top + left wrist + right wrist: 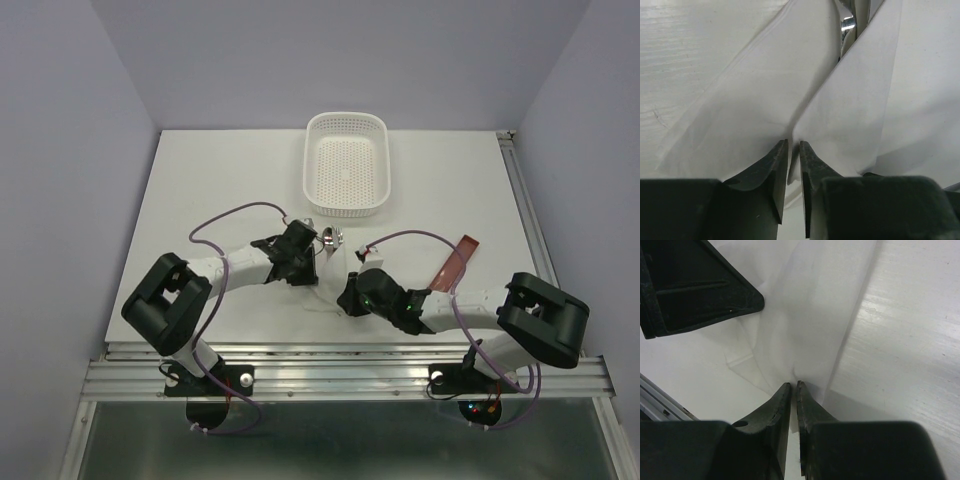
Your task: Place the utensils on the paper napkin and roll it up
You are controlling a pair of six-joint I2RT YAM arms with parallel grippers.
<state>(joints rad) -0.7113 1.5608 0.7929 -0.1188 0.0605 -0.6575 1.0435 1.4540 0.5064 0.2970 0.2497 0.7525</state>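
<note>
The paper napkin (755, 90) lay in loose, overlapping folds on the white table (220, 190), between the two grippers and towards the near edge. It was thin and soft, and it creased wherever it was touched. We judged it very light and with no stiffness of its own. It would likely flop when lifted and tear if the two arms pulled against each other. A doubled fold or an outer edge looked like the best place to take it, rather than a single layer in the middle.

The spoon (847, 25) was tucked into the napkin's far end. Only shiny metal showed between two flaps, and the handle was hidden by paper. Being stiff and smooth, it could serve as the core of the roll. We thought it could just as easily slide out of the open end if the bundle were tilted.

The left gripper (794, 147) sat at the napkin's left side, its jaws a narrow slit apart, with two folds meeting right at the tips. We could not tell whether any paper was caught between them. The right gripper (794, 386) was all but closed. Creases fanned out from its tips, and we read that as a pinch on a fold of the napkin.

The white perforated basket (346, 165) stood just beyond the napkin's far end, at the far side of the table. A flat red-brown strip (455, 262) lay on the table beside the right arm.
</note>
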